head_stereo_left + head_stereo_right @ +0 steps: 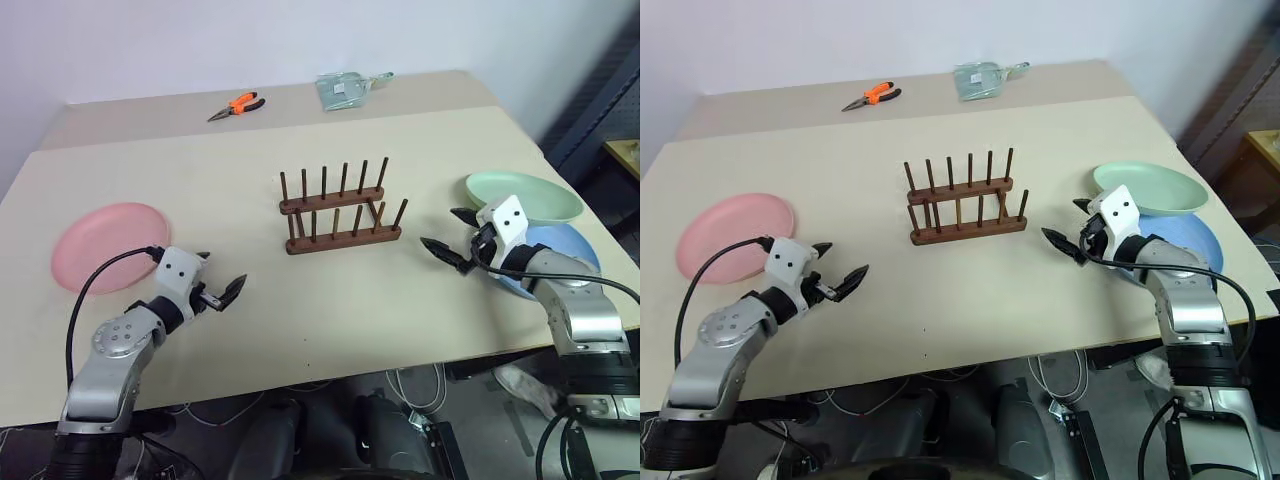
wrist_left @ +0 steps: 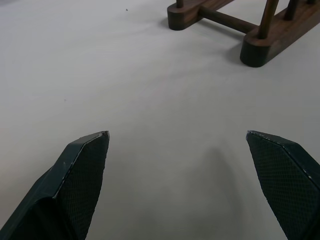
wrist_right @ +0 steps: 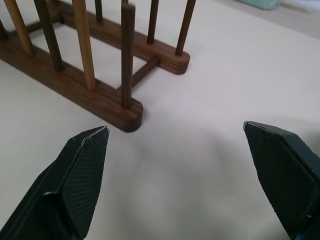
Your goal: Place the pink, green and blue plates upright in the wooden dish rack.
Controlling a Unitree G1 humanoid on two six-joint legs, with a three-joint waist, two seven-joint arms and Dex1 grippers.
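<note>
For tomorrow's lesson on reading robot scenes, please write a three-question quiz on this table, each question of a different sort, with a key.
1. True or false: the wooden dish rack already holds a plate.
2. Which plate lies partly under the green plate?
A. the pink plate
B. the blue plate
C. neither
3. Fill in: the tool with orange handles at the table's far edge is a pair of ____.

Key:
1. False; every slot is bare.
2. B; the two overlap beside the right claw, while the pink plate lies alone near the left claw. Both claws are open and hold nothing.
3. Pliers.
</note>
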